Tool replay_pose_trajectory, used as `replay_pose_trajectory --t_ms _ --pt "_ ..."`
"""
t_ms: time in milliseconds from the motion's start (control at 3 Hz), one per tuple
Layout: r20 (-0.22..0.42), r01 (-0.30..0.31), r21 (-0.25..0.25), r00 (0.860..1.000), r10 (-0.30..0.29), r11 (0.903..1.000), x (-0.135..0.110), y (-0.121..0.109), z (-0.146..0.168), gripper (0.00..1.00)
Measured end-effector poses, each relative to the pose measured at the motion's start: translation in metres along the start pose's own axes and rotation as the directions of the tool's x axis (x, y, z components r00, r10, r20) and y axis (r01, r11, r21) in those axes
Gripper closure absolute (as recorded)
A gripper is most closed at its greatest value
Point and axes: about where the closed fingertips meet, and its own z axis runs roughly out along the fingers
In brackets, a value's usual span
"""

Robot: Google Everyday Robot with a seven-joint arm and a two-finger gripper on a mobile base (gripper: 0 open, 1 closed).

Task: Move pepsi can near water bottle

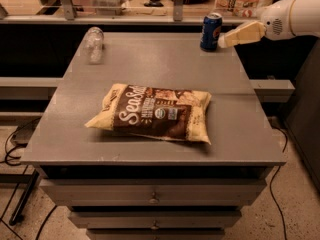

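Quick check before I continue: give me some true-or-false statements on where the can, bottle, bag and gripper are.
1. The can stands upright near the table's far edge. True.
2. The bottle touches the can. False: it lies at the opposite far corner.
3. The gripper is right beside the can. True.
4. The bag is in the gripper. False: it lies flat mid-table, far from the gripper.

The pepsi can was dark blue with a red-white logo, the water bottle clear, the chip bag cream and brown with white lettering, the tabletop grey. The tan gripper hung just beside the can.
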Motion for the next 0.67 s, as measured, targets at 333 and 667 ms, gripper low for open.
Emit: replay_pose_trajectory --t_ms 333,667 --pt "0.0 -0.001 0.0 1.0 0.001 1.0 0.0 0.0 0.0 0.0" --pt "0.05 -0.077 0.036 0.996 0.075 0.9964 -0.006 -0.006 0.042 0.0"
